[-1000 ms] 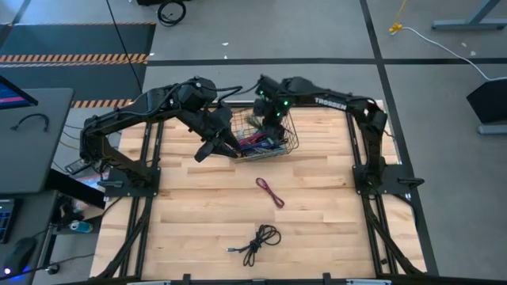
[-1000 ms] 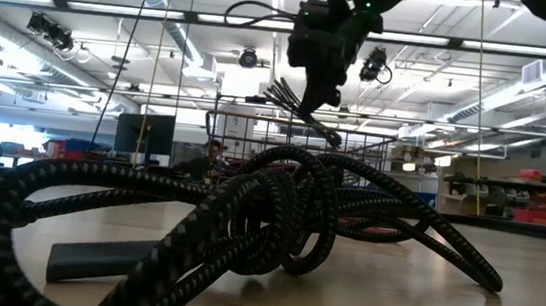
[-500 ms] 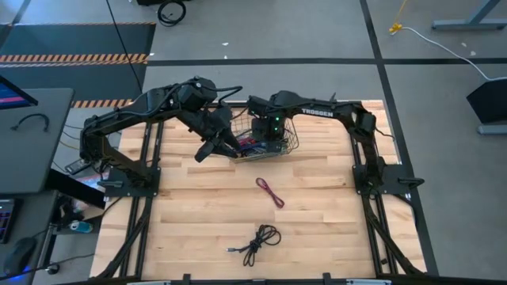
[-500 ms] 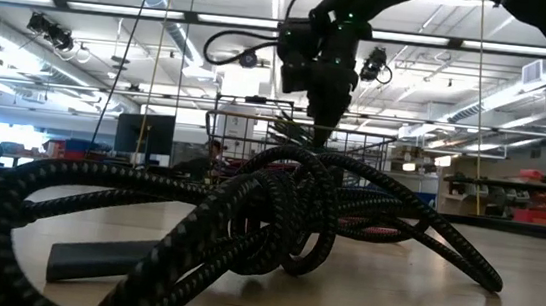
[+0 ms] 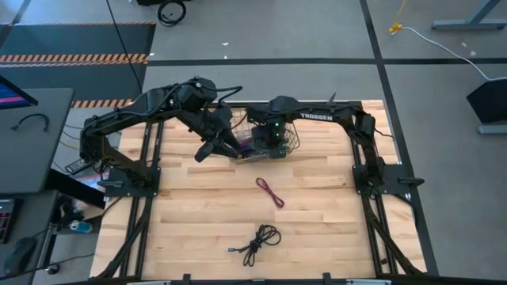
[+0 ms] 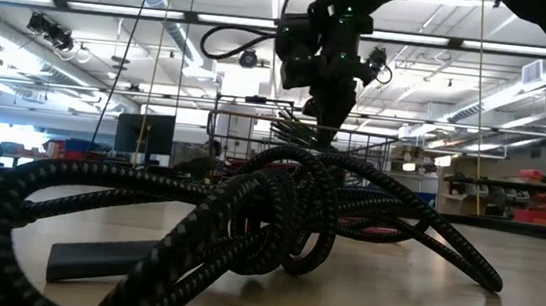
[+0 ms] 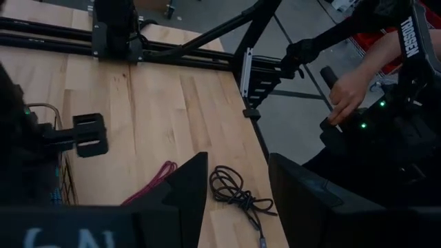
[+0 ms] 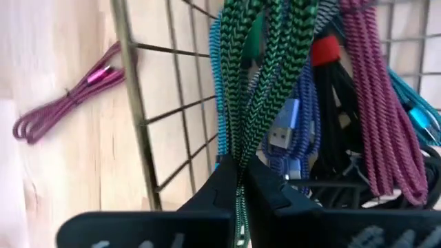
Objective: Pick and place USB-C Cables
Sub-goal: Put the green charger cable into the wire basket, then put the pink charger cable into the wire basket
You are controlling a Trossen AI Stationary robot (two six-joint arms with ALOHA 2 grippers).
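two cables out on the table, a third clamped over the basket

right gripper (image 8: 238,180) has its fingers pinched tight on a green cable (image 8: 265,62), directly above the wire basket (image 5: 291,136) that holds the remaining bundle of cables (image 8: 358,103). step in hand looks like the place: cable lowered into the basket, release not done. next move calls for opening the fingers to let the cable go in the basket, then an empty withdrawal.

left gripper (image 7: 238,200) sits just beside the basket's other side, fingers part open, gripping nothing visible.

risk: the green cable hangs against the basket wall and the neighbouring blue and purple strands, so it may snag or drag others.

open room: bare wood in front of the gripper, with the magenta cable (image 5: 270,192) near and the black cable (image 5: 259,242) further out.
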